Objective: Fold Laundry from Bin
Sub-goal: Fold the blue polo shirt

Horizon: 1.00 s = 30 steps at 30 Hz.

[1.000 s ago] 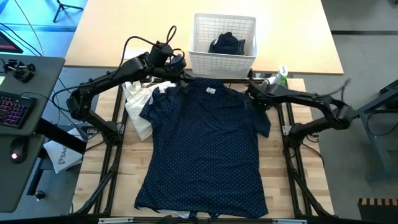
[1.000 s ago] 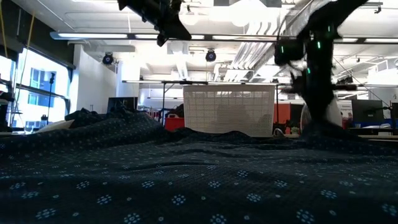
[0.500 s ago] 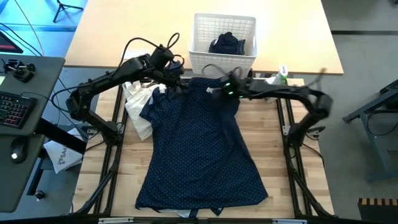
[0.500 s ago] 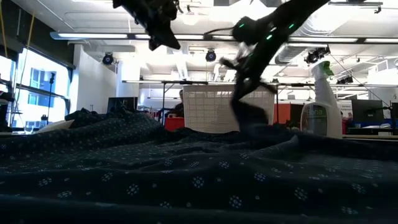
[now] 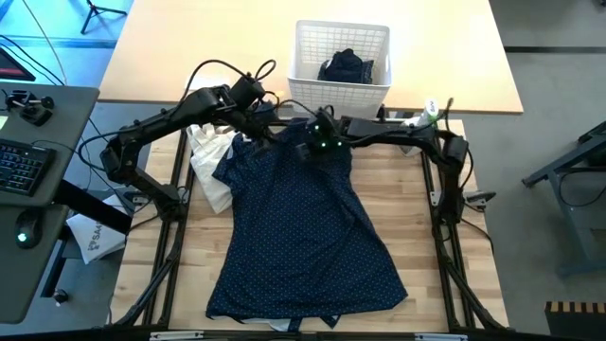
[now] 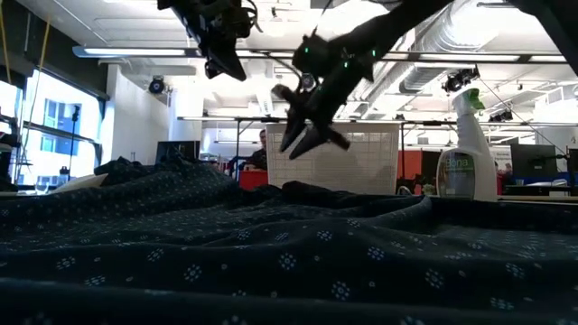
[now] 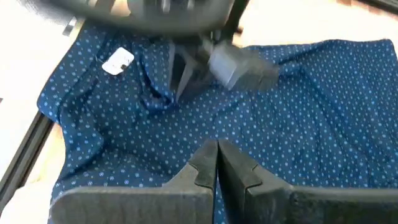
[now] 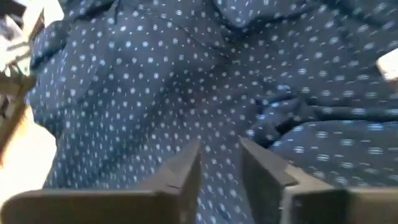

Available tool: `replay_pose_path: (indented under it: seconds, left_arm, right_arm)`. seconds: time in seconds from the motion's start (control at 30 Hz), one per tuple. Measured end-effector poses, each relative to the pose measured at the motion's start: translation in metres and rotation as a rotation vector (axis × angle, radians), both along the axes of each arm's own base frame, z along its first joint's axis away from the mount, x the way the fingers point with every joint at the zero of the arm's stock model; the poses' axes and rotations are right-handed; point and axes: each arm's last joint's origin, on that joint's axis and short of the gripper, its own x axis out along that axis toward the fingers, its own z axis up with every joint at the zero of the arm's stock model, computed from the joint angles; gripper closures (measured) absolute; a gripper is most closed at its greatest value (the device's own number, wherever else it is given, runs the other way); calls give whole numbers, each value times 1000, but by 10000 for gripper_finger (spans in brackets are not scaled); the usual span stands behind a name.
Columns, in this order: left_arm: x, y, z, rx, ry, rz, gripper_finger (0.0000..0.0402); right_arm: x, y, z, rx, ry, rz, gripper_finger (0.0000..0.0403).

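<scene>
Two grippers hover over our slatted wooden table [image 5: 417,237]: left gripper [image 5: 268,126] closed and empty, right gripper [image 5: 312,144] parted above the dotted navy shirt [image 5: 303,227]. Beyond, the bin [image 5: 339,59], then a spray bottle [image 6: 459,149].

A dotted shirt [image 5: 308,227] lies spread across the middle of the table [image 5: 417,237], its collar end nearest the bin [image 5: 339,87]. The bin stands behind the shirt at the far side, with a garment [image 5: 346,66] inside it. A cloth bag [image 5: 208,161] lies just left of the shirt, partly under it. A spray bottle [image 5: 428,112] stands right of the bin.

Both grippers hang over the collar end, the left gripper [image 5: 262,121] left of the right gripper [image 5: 317,142].
</scene>
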Motion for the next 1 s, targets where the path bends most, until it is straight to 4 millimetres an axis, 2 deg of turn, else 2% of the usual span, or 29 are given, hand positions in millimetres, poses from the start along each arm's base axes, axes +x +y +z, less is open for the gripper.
replay_pose_path:
  seconds: [0.17, 0.23, 0.3, 0.37, 0.47, 0.57, 0.7, 0.83, 0.93, 1.0]
  left_arm:
    - [-3, 2, -1, -5, 20, 1, 401]
    - [-6, 4, -2, -10, 28, 12, 401]
    - [-8, 7, -2, -15, 34, 24, 401]
    - [-9, 9, -2, -16, 34, 34, 401]
    - [-11, 12, -2, -16, 31, 47, 401]
    - [-11, 12, -2, -9, 28, 41, 401]
    - [-9, 13, -1, 2, 10, 41, 401]
    - [-9, 13, 0, 6, 4, 42, 401]
    - [-9, 13, 0, 5, 4, 42, 401]
    - [-9, 13, 0, 6, 4, 42, 401]
  right_arm:
    - [-20, 2, 38, -72, 78, 30, 230]
    - [-35, 7, 39, -80, 159, 7, 216]
    - [-53, 10, 29, -72, 274, -43, 211]
    - [-70, 11, 11, -17, 363, -111, 212]
    - [-90, 6, -19, 74, 403, -233, 219]
    - [-100, 3, -44, 118, 368, -327, 226]
    - [-104, 2, -66, 157, 239, -405, 242]
    - [-110, 3, -76, 188, 215, -458, 286]
    - [-110, 7, -72, 186, 234, -432, 346]
    - [-108, 11, -60, 174, 242, -401, 386]
